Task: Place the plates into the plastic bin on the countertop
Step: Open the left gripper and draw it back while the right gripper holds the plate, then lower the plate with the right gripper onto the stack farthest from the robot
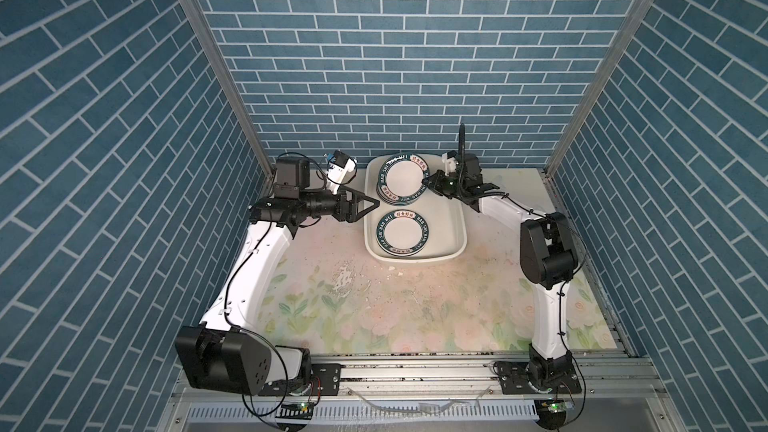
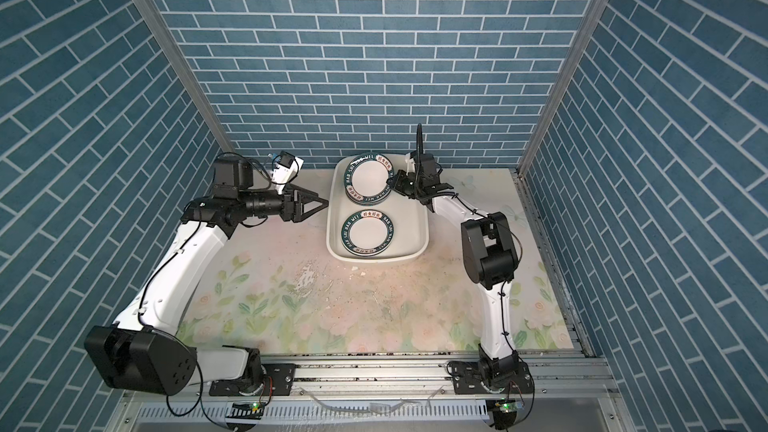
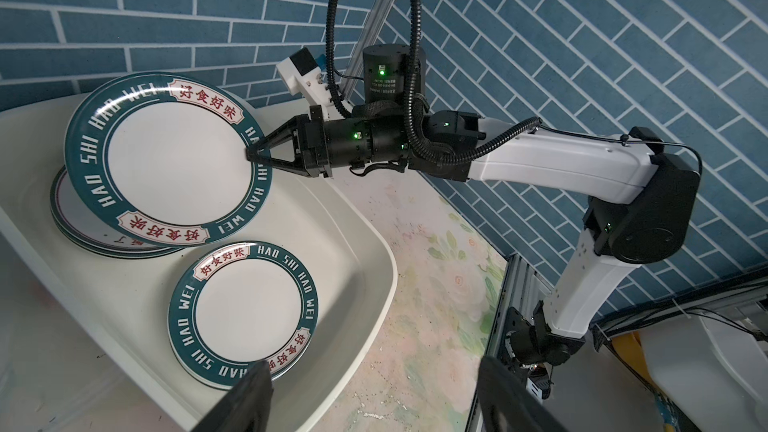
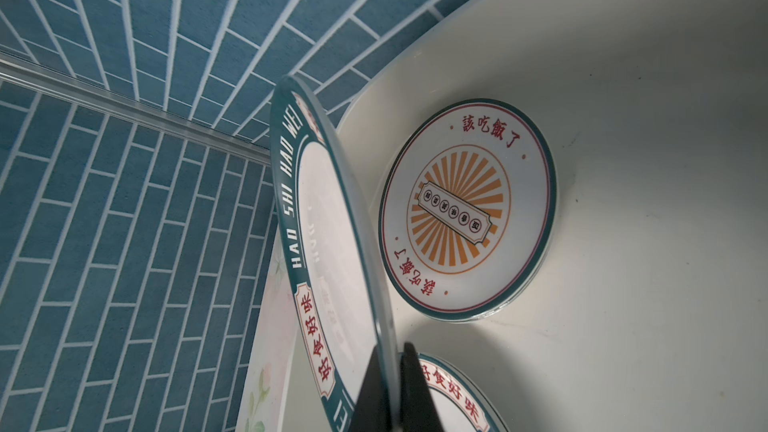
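Note:
The white plastic bin [image 1: 455, 218] [image 2: 334, 222] stands at the back of the flowered countertop [image 1: 374, 305]. My right gripper [image 1: 428, 183] [image 2: 393, 184] [image 4: 392, 388] is shut on the rim of a teal-rimmed plate [image 1: 402, 175] [image 2: 368, 175] [image 3: 174, 160] [image 4: 332, 222]. It holds that plate tilted over a stack of plates [image 3: 83, 228] in the bin's far half, topped by an orange sunburst plate [image 4: 465, 209]. Another teal-rimmed plate [image 1: 402, 231] [image 3: 249, 309] lies flat in the near half. My left gripper [image 1: 376, 202] [image 2: 326, 202] [image 3: 374, 401] hovers open and empty at the bin's left rim.
Blue brick-pattern walls close in on three sides, and the back wall runs right behind the bin. An aluminium rail carrying both arm bases [image 1: 415, 367] runs along the countertop's front edge. Small white crumbs [image 1: 392, 270] lie just in front of the bin.

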Controlling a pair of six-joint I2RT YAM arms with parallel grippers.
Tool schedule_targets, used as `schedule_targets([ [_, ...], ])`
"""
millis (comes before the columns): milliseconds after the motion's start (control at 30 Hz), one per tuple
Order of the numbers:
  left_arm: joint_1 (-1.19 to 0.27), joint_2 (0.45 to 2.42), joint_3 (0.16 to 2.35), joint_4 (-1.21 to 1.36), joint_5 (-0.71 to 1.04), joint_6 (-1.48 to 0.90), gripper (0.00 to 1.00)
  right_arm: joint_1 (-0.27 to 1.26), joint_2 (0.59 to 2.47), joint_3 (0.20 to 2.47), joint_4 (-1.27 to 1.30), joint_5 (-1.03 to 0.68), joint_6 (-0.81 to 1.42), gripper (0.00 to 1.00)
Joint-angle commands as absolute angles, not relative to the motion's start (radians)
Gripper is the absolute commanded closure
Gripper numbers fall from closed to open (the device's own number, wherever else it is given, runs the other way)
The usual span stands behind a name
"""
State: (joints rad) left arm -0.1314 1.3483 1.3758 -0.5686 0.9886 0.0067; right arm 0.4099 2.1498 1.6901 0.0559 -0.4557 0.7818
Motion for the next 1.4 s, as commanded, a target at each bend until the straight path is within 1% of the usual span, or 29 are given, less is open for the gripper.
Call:
schedule_targets([
  [0, -0.138, 1.351, 1.387, -0.584, 1.001, 0.03, 0.21, 0.4, 2.185, 1.741, 0.083, -0.444, 0.817, 1.0],
  [333, -0.138, 1.355, 1.385, -0.584, 1.02, 0.035, 0.2, 0.394, 2.297, 1.819, 0.087, -0.448, 0.857, 1.0],
  [700, -0.139, 1.364, 1.389, -0.579, 1.027, 0.028, 0.2, 0.385, 2.347, 1.867, 0.08, -0.443, 0.885, 1.0],
  [933, -0.14, 1.363, 1.393, -0.582, 1.021, 0.029, 0.2, 0.373, 2.401, 1.933, 0.074, -0.475, 0.922, 1.0],
  [1367, -0.14, 1.364, 1.394, -0.589, 1.02, 0.034, 0.2, 0.365, 2.433, 1.946, 0.067, -0.505, 0.938, 1.0],
])
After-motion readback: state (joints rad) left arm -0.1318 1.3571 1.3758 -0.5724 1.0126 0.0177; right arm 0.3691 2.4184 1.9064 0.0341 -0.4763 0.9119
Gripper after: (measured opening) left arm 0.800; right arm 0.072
